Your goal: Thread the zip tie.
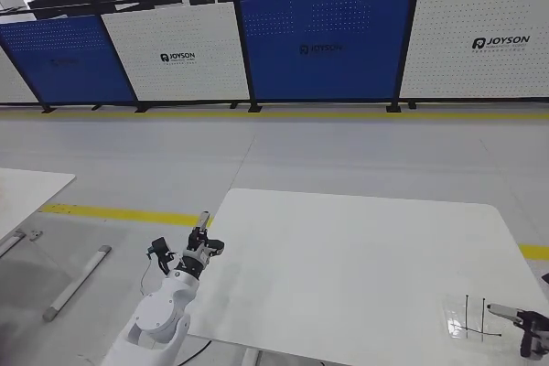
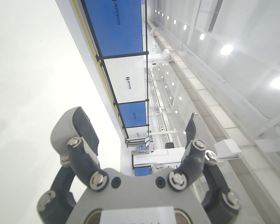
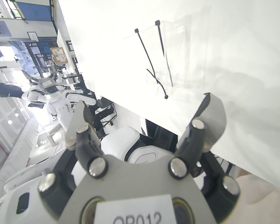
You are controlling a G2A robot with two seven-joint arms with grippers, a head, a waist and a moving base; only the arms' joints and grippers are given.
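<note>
Three black zip ties [image 1: 476, 317] lie loose on a clear sheet [image 1: 457, 322] near the white table's [image 1: 348, 265] front right corner. In the right wrist view the zip ties [image 3: 154, 64] lie close together, two long ones side by side and a shorter one crossing an end. My right gripper [image 1: 505, 314] hovers just right of them at the table's edge, open [image 3: 144, 103] and holding nothing. My left gripper [image 1: 201, 227] sits at the table's left edge, far from the ties, open [image 2: 137, 122] with nothing between its fingers.
Blue and white pegboard panels [image 1: 320, 50] line the far side of the floor behind a yellow line [image 1: 119, 213]. Another white table [image 1: 18, 197] stands at the left, with a white tube [image 1: 78, 282] lying on the floor beside it.
</note>
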